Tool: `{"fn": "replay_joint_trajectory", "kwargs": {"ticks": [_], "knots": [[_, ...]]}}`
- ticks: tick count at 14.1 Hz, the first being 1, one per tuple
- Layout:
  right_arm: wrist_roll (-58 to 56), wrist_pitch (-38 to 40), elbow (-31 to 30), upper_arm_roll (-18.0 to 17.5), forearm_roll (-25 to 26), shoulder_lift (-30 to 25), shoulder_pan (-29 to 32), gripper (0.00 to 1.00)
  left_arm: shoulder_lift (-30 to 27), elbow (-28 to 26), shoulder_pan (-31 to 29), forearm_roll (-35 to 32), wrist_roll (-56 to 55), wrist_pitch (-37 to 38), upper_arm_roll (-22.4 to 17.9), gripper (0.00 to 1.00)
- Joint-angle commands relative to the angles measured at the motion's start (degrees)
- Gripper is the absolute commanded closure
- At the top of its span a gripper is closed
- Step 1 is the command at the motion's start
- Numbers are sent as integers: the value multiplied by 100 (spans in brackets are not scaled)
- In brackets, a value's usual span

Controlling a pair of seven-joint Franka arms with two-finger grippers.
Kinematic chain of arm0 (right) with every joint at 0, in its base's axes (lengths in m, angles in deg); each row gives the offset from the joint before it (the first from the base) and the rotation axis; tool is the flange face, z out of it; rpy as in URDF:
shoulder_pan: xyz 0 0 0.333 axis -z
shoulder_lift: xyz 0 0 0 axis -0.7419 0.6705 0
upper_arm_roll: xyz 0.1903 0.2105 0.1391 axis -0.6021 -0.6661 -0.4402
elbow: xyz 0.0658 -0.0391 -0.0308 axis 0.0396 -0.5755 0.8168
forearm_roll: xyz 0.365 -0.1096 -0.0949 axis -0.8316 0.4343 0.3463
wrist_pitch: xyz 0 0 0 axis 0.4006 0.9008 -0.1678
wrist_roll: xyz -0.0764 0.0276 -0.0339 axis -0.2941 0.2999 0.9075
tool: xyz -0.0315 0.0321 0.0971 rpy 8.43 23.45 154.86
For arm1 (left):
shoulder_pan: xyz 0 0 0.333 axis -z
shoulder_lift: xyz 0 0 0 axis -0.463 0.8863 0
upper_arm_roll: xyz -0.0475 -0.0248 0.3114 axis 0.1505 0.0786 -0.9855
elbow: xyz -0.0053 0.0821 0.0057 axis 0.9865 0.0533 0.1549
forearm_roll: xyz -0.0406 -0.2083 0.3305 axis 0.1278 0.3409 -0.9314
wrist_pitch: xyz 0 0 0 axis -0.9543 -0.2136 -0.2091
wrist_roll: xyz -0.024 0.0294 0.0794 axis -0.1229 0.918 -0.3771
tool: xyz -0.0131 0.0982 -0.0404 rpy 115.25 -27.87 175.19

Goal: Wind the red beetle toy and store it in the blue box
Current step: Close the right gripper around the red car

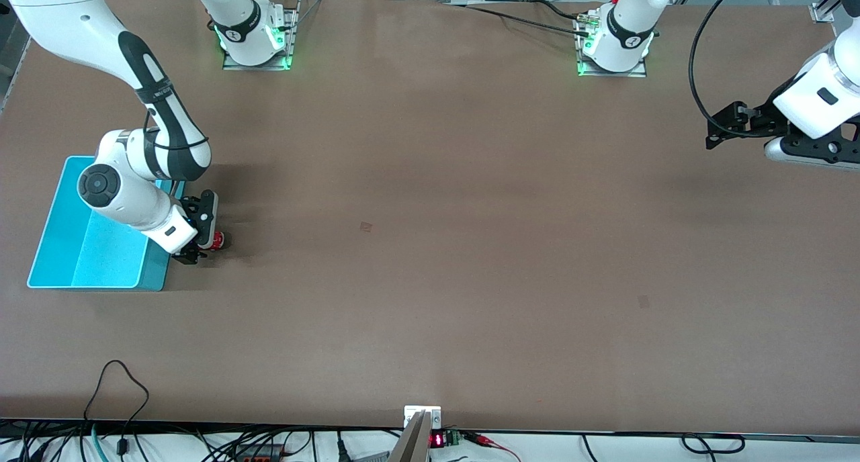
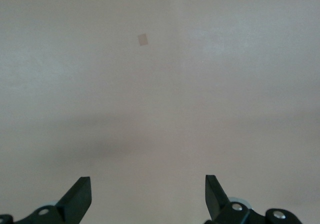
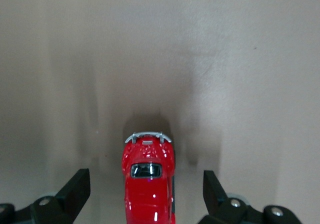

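Two fingers (image 3: 74,191) of the right gripper (image 3: 145,194), spread wide and released, straddle the red beetle toy (image 3: 148,184) without touching it. The toy sits on the tabletop (image 1: 430,247), just beside the blue box (image 1: 94,250), at the right arm's end.

Blue box: open-topped, nothing seen inside, partly covered by the right arm.

Left gripper (image 2: 147,199): fingers likewise released, holding nothing, waiting over bare tabletop at the left arm's end.

Step in hand, by judgement: the first grasp of the toy. Next move calls for closing squarely on the body before winding.
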Motion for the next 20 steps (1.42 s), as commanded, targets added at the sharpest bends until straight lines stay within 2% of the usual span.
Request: {"fn": "replay_joint_trajectory", "kwargs": {"ticks": [1,7,8,11,13,15,16,20], "knots": [[-84,-167,33,-19,75,141,152,0,-23,107,23,94,-23,118,-11,0],[-84,-264,24,25,57,247,179,0,-15,107,23,94,-14,126,-11,0],[-84,-264,32,25,57,247,179,7,-15,107,23,94,-14,126,-11,0],[-84,-264,33,16,48,247,179,37,-15,107,23,94,-5,126,-11,0],[-84,-264,33,16,48,247,170,63,-15,107,23,103,-5,126,-11,0],[-84,-264,32,16,39,247,170,97,-15,107,23,94,-14,126,-11,0],[-75,-264,24,16,31,247,161,100,-15,98,23,103,-14,126,-11,0],[22,-264,32,16,-13,230,109,100,-15,107,23,103,-14,126,-11,0]]}}
